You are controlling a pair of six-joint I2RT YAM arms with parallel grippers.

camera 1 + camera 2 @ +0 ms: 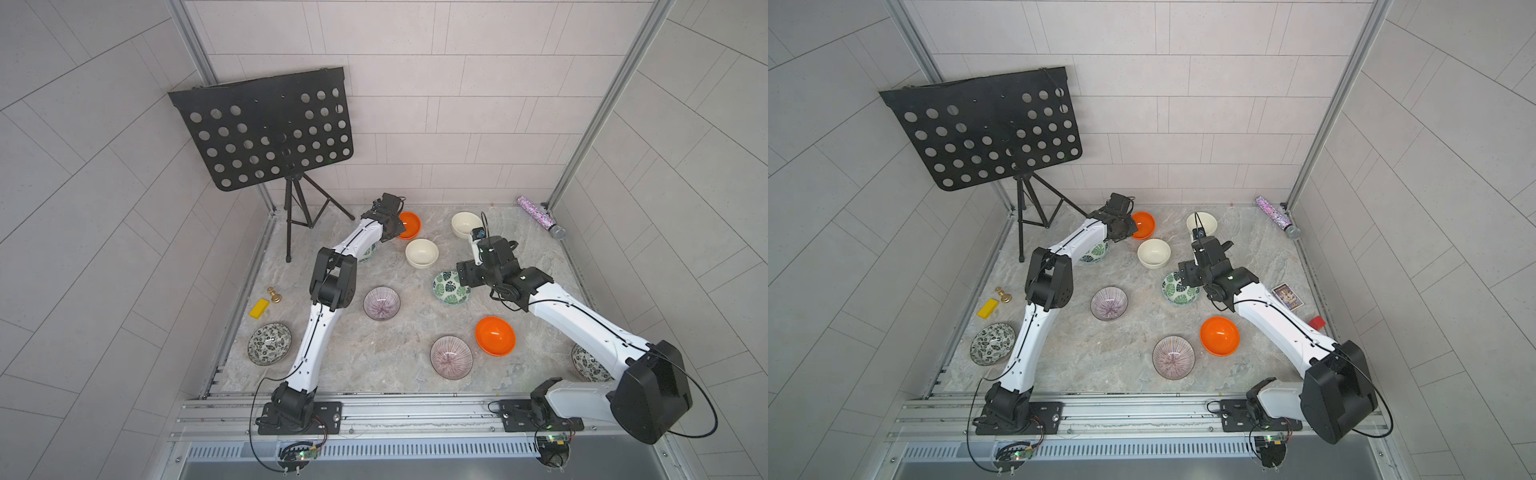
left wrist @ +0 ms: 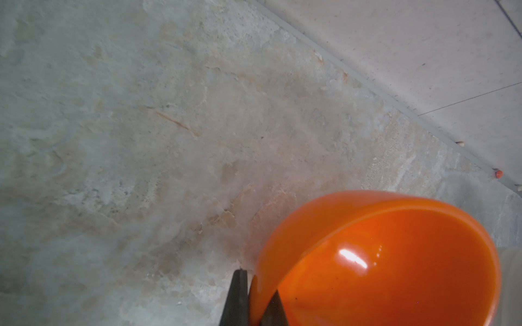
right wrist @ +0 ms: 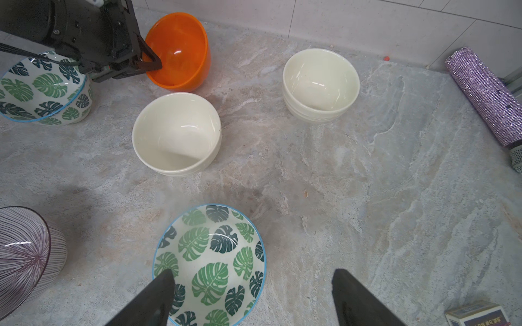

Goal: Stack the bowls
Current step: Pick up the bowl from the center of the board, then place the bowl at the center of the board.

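Observation:
At the back, my left gripper (image 2: 257, 285) is shut on the rim of a glossy orange bowl (image 2: 395, 268), which stands tilted in the right wrist view (image 3: 180, 50). My right gripper (image 3: 252, 275) hangs open above a green-leaf bowl (image 3: 211, 268), holding nothing. In both top views two cream bowls (image 1: 422, 253) (image 1: 465, 224), two purple striped bowls (image 1: 381, 303) (image 1: 451, 356) and a second orange bowl (image 1: 495, 336) stand apart. Another green-leaf bowl (image 3: 42, 90) sits under the left arm. One dark-leaf bowl (image 1: 269, 344) is at the front left; another (image 1: 590, 363) is partly hidden by the right arm.
A black music stand (image 1: 266, 133) occupies the back left corner. A glittery purple tube (image 1: 540, 216) lies at the back right. A yellow block (image 1: 258, 308) and brass pawn (image 1: 273, 296) sit at the left edge; a card box (image 1: 1286, 296) and red block (image 1: 1316, 322) at the right.

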